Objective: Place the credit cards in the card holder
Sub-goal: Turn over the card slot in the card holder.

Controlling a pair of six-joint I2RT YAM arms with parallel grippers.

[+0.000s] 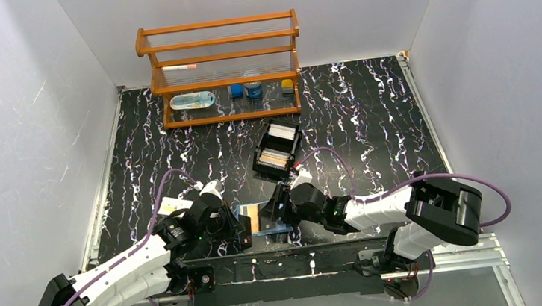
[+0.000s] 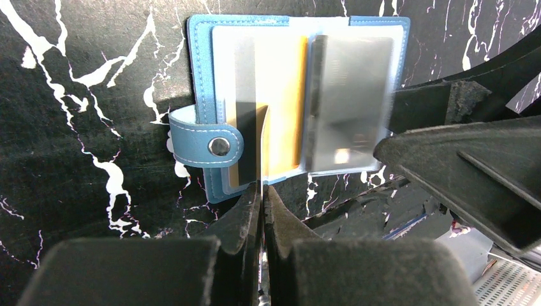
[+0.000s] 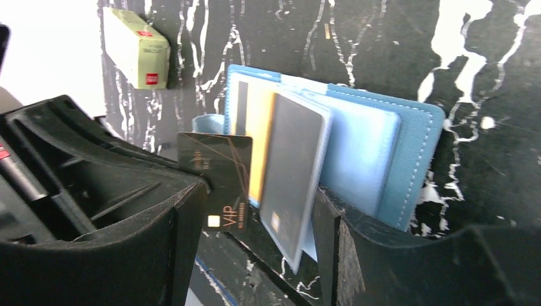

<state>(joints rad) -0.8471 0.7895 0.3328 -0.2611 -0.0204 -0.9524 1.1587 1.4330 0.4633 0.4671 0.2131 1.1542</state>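
From above, the holder lies open at the table's near edge, between the left gripper and right gripper. Only here shows the box behind it, with card stacks in both compartments. The left wrist view has the left gripper pinched on a black card seen edge-on over the holder, where a yellow card sits sleeved. The right wrist view shows that black card's face, a packet, and the right gripper spread wide astride a sleeve.
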